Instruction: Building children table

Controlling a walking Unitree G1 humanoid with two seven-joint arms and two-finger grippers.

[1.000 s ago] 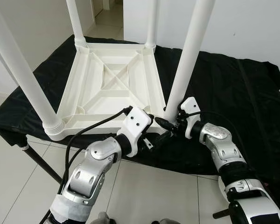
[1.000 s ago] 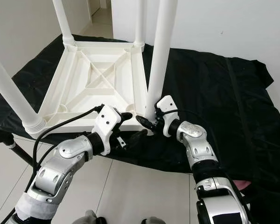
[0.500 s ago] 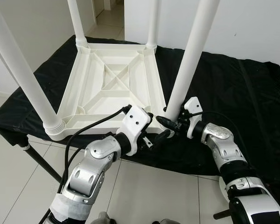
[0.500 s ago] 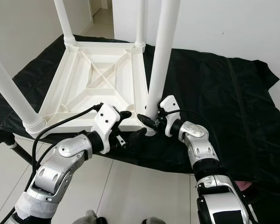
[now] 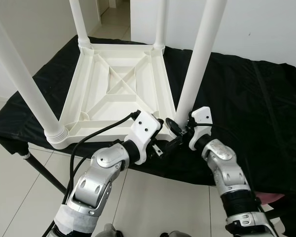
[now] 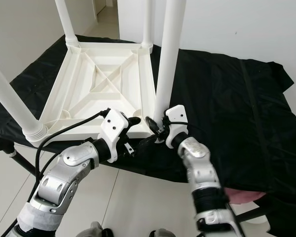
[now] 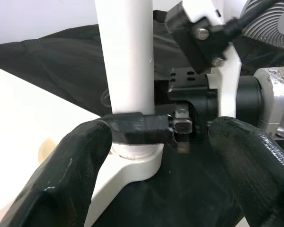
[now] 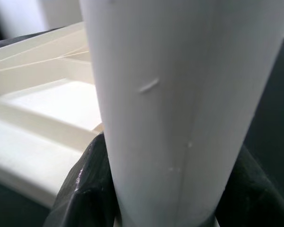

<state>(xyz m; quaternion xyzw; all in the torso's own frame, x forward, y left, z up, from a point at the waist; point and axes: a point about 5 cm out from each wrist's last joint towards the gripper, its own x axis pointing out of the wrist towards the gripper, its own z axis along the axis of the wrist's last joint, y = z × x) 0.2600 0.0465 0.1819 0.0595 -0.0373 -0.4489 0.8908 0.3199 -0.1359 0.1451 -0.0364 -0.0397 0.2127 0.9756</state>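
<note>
Your right gripper (image 8: pixel 156 208) now pinches the white plastic table leg (image 5: pixel 195 64) lower, near its socket; left gripper (image 7: pixel 151 156) stays spread — seating continues.

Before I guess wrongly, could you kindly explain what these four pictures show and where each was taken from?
This is a humanoid robot with two silver arms, each ending in two black fingers. Two pictures come from the cameras on its head, looking down; the other two come from a camera on each wrist. A white plastic table lies upside down on a black cloth, its legs pointing up. The right gripper is closed around the base of the near leg; the right wrist view shows its fingers on either side of that leg. The left gripper sits close by with its jaws open, holding nothing.
</note>
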